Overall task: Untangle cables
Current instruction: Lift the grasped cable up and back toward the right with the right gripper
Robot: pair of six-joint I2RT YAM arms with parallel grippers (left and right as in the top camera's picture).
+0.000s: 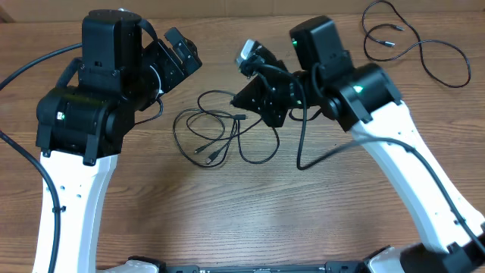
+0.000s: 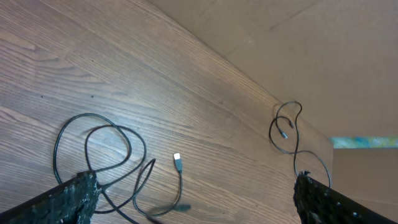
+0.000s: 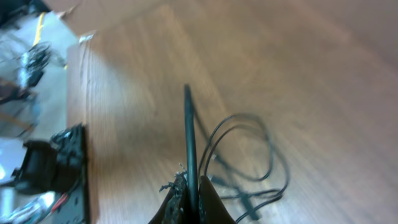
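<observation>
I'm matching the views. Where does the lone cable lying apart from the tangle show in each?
Overhead: lone cable, top right corner.
Left wrist: right of centre, far back.
Right wrist: not in it.
Shared landmark: tangled clump, mid-table in all three.

Lower centre of the tabletop (image 1: 250,220) lies free; tangled cables (image 1: 212,140) block mid-frame, a loose cable (image 1: 413,47) the upper right.
</observation>
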